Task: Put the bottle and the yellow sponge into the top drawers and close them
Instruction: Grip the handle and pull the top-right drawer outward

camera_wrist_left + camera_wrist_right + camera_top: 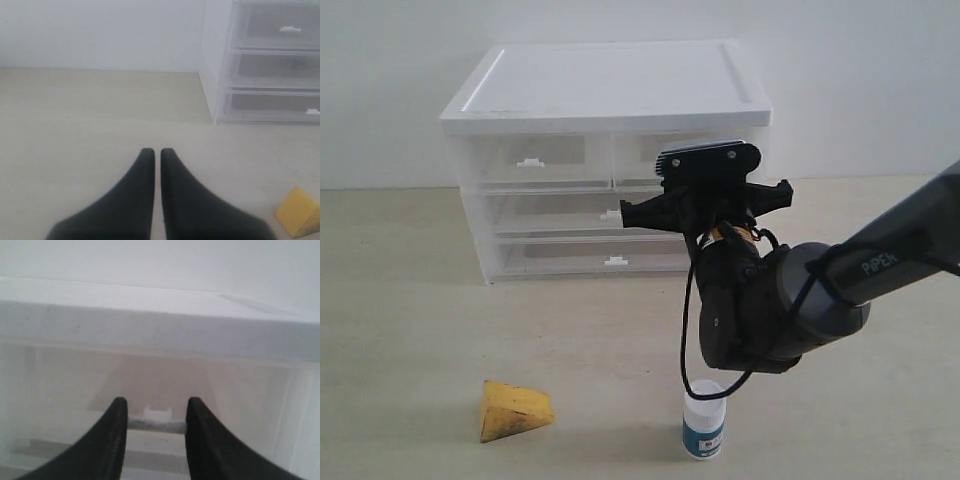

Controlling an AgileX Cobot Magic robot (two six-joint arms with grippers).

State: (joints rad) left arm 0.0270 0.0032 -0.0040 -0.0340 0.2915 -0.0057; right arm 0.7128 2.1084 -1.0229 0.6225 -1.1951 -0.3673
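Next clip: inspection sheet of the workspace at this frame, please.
Surface: pale table, no spills seen.
Job's things: bottle upright, yellow sponge to its left, both on the table; top drawers look closed.
Clutter: nothing seen.
Grippers: left gripper jaws together, empty; right gripper jaws apart either side of a top drawer's handle.
Cables: black cable loops from the right wrist, down near the bottle's cap.
Surroundings: white drawer unit, plain white wall.

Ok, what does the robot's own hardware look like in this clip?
The dark grey right arm has rounded joint housings, white PiPER lettering on its link and a thin black cable looping below. A black camera bracket sits on its wrist. Both the left end effector and right end effector have smooth black fingers tapering to rounded tips.
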